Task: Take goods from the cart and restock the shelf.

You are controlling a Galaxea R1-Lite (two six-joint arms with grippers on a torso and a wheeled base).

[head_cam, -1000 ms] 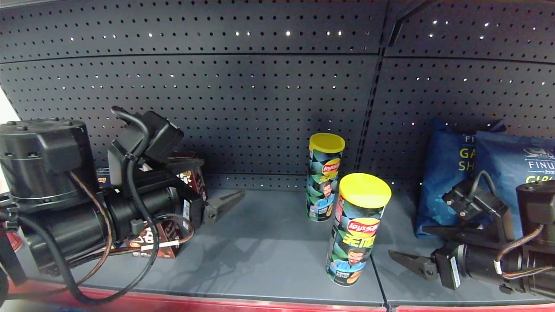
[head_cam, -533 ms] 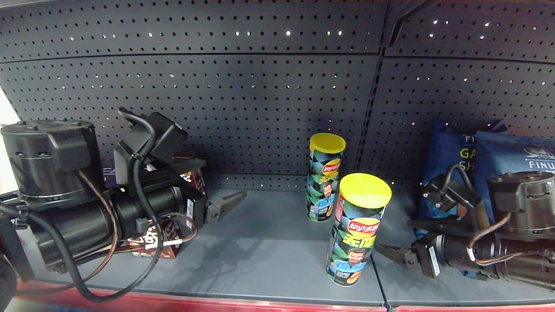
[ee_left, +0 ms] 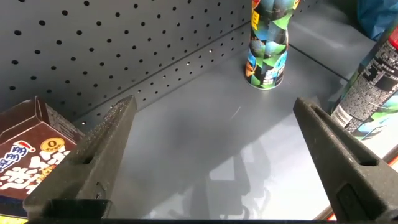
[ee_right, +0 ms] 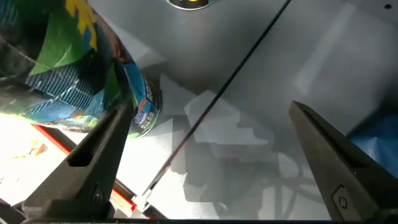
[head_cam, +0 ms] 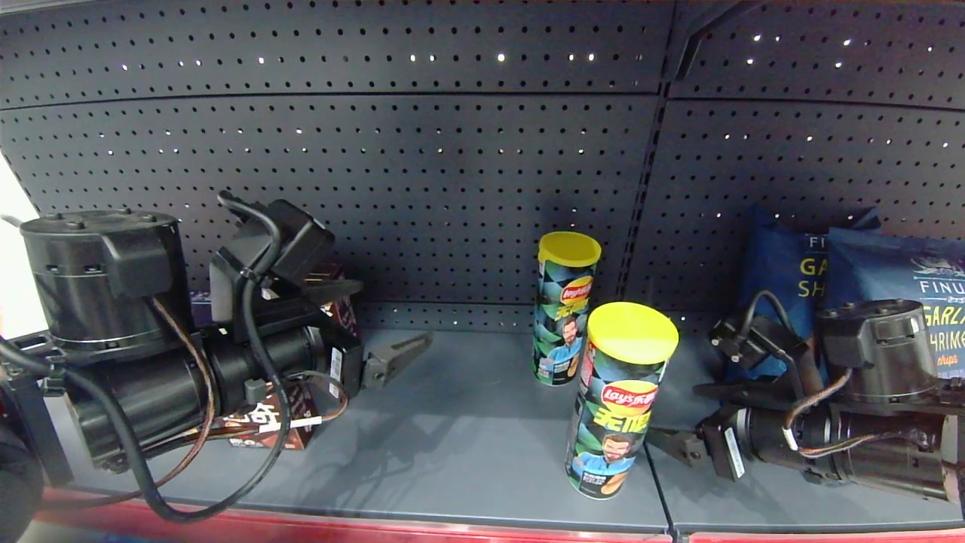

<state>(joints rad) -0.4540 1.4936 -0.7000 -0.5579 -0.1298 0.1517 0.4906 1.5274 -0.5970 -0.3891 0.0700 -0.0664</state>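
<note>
1. Dark-grey perforated metal back panel (head_cam: 452, 188): spans the head view from 9 through 12 to 3 o'clock, behind all stock.
2. Grey metal shelf deck (head_cam: 452, 437): runs across the lower half of the head view, with a red front lip (head_cam: 377, 528) at 6 o'clock.
3. Left gripper (ee_left: 217, 149): on its black arm at 9 o'clock of the head view, low over the deck and pointing toward 3 o'clock. Its fingers (ee_left: 102, 158) are spread wide, with bare deck between them and nothing held.
4. Right gripper (ee_right: 211, 155): on its black arm at 4 o'clock, pointing toward 9 o'clock. Its jaws are spread wide and hold nothing. One fingertip is just beside the base of item 6; contact cannot be told.
5. Two blue crinkled snack bags (head_cam: 780, 279): upright at 3 o'clock against the back panel, partly behind the right arm.
6. Front cylindrical chip can with yellow lid (head_cam: 618, 407): upright on the deck at 5 o'clock, near the front lip.
7. Rear cylindrical chip can with yellow lid (head_cam: 565, 317): upright near the centre, close to the back panel, at 11 o'clock of the front can and apart from it.
8. Brown cardboard snack carton (head_cam: 264, 426): on the deck at 8 o'clock, partly hidden by the left arm.
</note>
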